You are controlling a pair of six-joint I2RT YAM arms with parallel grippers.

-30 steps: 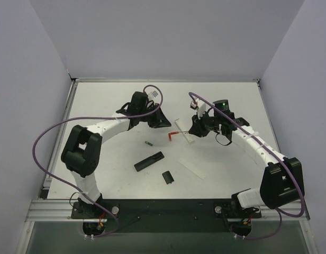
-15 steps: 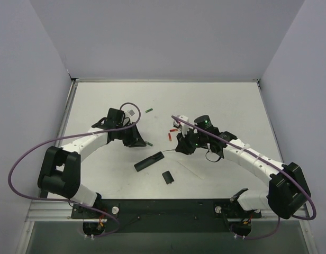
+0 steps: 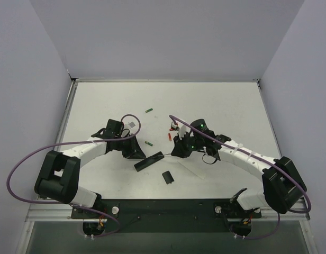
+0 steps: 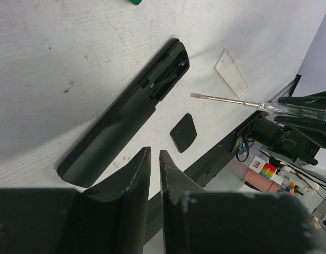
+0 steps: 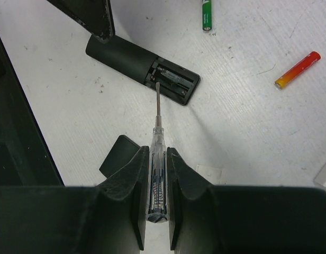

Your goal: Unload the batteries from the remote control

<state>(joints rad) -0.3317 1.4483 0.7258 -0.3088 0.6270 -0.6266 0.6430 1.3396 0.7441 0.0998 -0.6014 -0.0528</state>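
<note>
Left of centre in the top view: left gripper [image 3: 135, 153], pinched to a narrow slit on nothing, just beside the remote control [image 3: 149, 160]. On the table [image 3: 99, 100] just above the remote, a battery [image 3: 149, 143]; further up, another battery [image 3: 149, 110]. Battery slot [image 5: 171, 80] uncovered, dark inside, contents unclear. Lower down, black cover piece [image 3: 168, 177]. Right of centre: right gripper [image 5: 156, 151] clamped on a screwdriver [image 5: 157, 135], tip at the slot's edge.
</note>
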